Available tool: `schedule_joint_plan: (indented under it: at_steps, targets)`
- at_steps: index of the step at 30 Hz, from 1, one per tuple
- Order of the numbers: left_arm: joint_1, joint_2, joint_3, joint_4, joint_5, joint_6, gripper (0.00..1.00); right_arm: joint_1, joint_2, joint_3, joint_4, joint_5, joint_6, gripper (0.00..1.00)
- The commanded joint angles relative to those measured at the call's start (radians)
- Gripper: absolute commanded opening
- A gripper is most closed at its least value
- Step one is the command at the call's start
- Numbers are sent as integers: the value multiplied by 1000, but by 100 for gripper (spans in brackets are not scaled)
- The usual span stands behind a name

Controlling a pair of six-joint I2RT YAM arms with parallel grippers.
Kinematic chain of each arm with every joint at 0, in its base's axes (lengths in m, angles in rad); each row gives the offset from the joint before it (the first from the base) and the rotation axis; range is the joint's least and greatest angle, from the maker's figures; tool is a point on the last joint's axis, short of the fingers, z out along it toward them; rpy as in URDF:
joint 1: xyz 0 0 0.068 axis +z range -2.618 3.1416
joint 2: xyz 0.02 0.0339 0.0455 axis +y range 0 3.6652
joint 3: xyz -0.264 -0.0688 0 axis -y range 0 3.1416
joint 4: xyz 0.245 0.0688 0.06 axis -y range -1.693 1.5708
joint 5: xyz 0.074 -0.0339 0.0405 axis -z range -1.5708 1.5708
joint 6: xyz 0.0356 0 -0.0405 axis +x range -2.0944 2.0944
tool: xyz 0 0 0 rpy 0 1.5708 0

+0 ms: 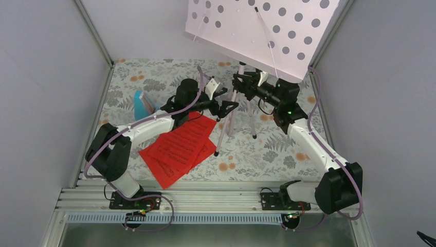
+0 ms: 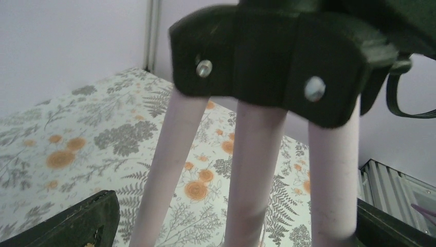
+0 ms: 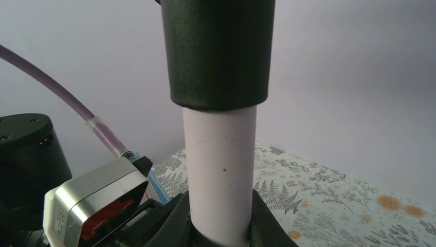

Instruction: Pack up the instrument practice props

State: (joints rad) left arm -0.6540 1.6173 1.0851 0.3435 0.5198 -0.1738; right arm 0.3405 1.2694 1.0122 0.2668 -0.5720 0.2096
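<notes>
At the far middle of the floral counter, the pale lilac tripod music stand stands upright, desk cropped, legs between wide-spread left fingers; right fingers are nearly closed, on the stand's pole.

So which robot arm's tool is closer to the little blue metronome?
Left. The left tool sits at the stand's legs, right of the metronome; the right tool is farther right, by the stand's pole.
</notes>
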Motion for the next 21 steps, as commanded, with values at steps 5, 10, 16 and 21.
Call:
schedule_joint_plan:
  at_steps: [5, 10, 16, 21]
  targets:
    - [11, 93, 101, 26, 92, 106, 100, 12, -81, 27, 176, -42, 38, 4]
    - [10, 136, 111, 102, 129, 69, 100, 11, -82, 19, 182, -40, 46, 4]
    - [7, 167, 128, 133, 164, 48, 90, 11, -86, 14, 188, -37, 56, 4]
    - [4, 182, 139, 147, 165, 35, 71, 11, -99, 5, 203, -33, 77, 4]
